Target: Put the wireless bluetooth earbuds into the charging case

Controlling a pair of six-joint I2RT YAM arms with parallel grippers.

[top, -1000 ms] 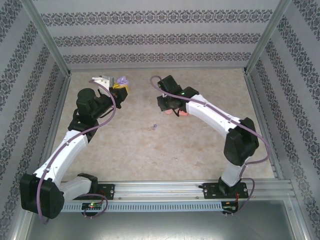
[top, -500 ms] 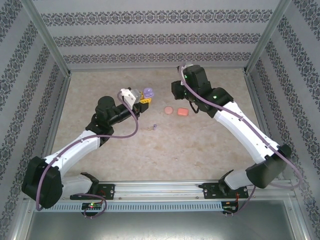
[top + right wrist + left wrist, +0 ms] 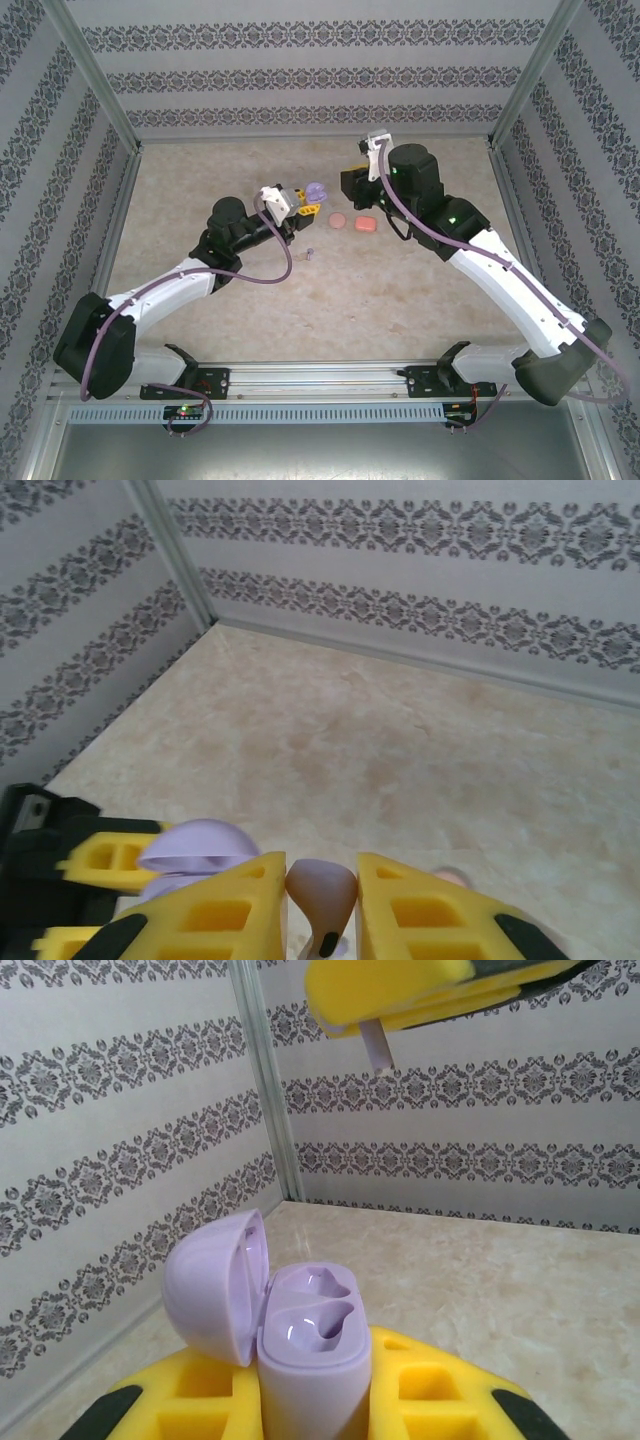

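Observation:
My left gripper (image 3: 304,204) is shut on the base of an open purple charging case (image 3: 312,1332), held upright with its lid (image 3: 213,1285) swung back to the left and both wells empty. From above, the case (image 3: 316,190) hangs over the table's middle back. My right gripper (image 3: 322,905) is shut on a pale purple earbud (image 3: 322,892), stem pointing down. It hovers just right of the case (image 3: 190,846) and above it. In the left wrist view the earbud's stem (image 3: 378,1046) pokes out below the right fingers (image 3: 390,990). Another small purple earbud (image 3: 310,254) lies on the table.
A closed pink case (image 3: 338,219) and a coral case (image 3: 364,224) lie on the table below the right gripper (image 3: 347,188). Patterned walls with metal corner posts (image 3: 262,1090) enclose the beige tabletop (image 3: 250,290) on three sides.
The left arm carried the purple case rightward toward the table's centre. The right gripper rose from the pink and coral cases and now hovers by the purple case.

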